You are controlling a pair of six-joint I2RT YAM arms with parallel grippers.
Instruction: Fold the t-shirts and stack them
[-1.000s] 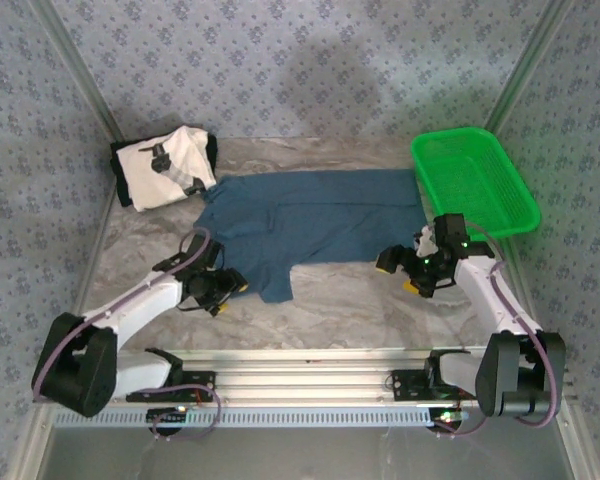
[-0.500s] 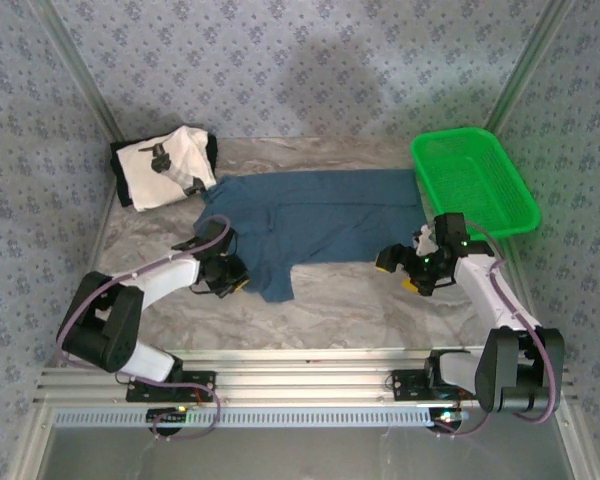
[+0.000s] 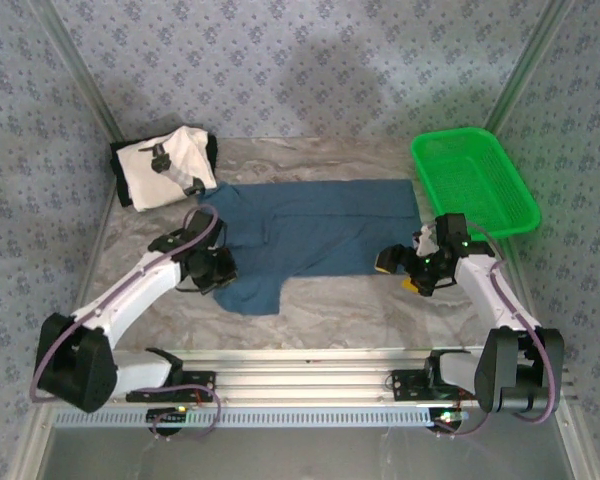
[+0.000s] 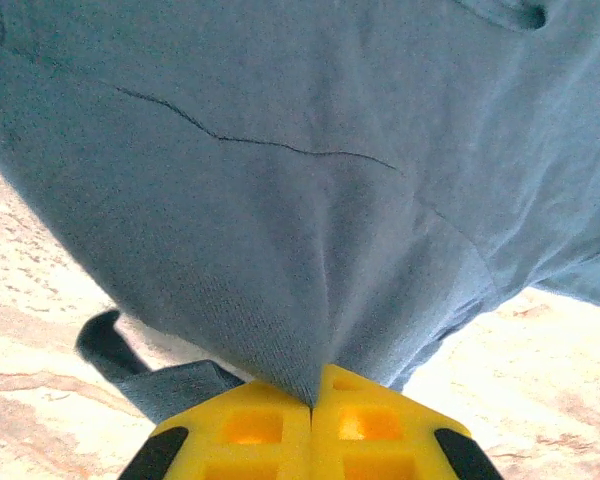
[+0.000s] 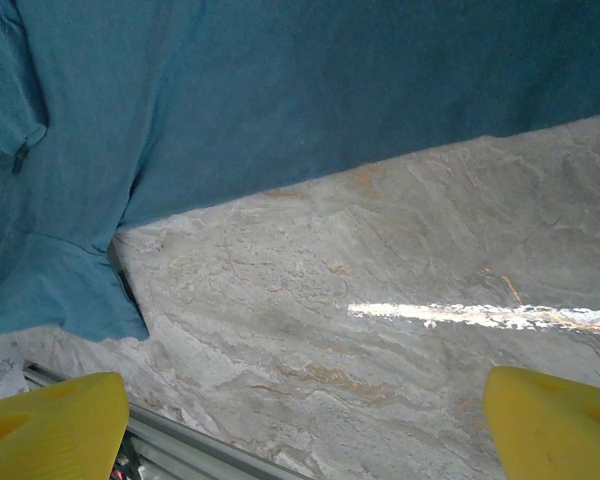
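The dark teal-blue t-shirt (image 3: 310,225) lies spread across the middle of the table, one sleeve hanging toward the near edge (image 3: 250,292). My left gripper (image 3: 217,268) is shut on the shirt's left side; in the left wrist view the cloth (image 4: 280,180) runs straight into the closed yellow fingers (image 4: 250,430). The white t-shirt with black-grey print (image 3: 165,165) sits folded at the far left corner. My right gripper (image 3: 400,272) stands open just off the shirt's right near corner, over bare table. In the right wrist view the teal shirt (image 5: 230,90) is ahead and the yellow fingertips (image 5: 50,425) are wide apart.
A green plastic basket (image 3: 473,180) stands at the far right, close behind the right arm. The marbled tabletop (image 3: 350,300) is bare between the shirt and the metal rail (image 3: 310,380) at the near edge. Patterned walls close in the table.
My left gripper has moved onto the shirt's left side and taken hold of it, dragging the cloth and sleeve leftward. The right arm has barely moved.
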